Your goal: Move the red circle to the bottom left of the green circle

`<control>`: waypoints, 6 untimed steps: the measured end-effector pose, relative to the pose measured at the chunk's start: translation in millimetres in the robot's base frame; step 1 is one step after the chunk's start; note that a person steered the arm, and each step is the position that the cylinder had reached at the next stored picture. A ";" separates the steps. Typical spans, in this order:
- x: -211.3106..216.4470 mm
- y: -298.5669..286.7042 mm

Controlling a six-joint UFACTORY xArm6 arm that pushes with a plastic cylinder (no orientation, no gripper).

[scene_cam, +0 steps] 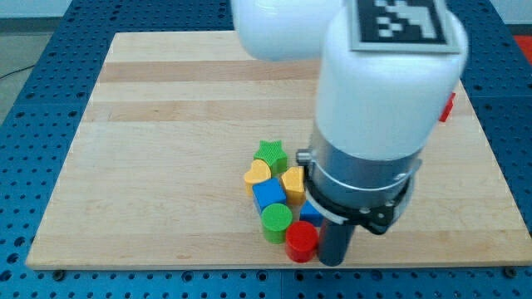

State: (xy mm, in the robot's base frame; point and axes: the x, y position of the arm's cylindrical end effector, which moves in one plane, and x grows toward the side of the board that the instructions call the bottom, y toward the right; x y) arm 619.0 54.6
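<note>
One push step appears to remain: red circle not yet at bottom left of green circle.

No gripper is fitted and no jaw state applies; my tip (332,261) rests just beside the red circle (302,241), on its right. The red circle touches the green circle (277,219) at its bottom right, near the table (166,166) front edge. Judged remaining: slide it leftward under the green circle. Adjacent: blue block (268,193), yellow heart (258,173), green star (270,153).

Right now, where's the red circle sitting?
The red circle sits near the board's bottom edge, just right of centre, touching the green circle at its upper left, with my rod at its right; my tip is visible.
</note>
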 end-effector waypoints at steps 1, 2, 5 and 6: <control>0.0 -11.4; 0.0 -35.7; -2.8 5.6; -2.9 113.7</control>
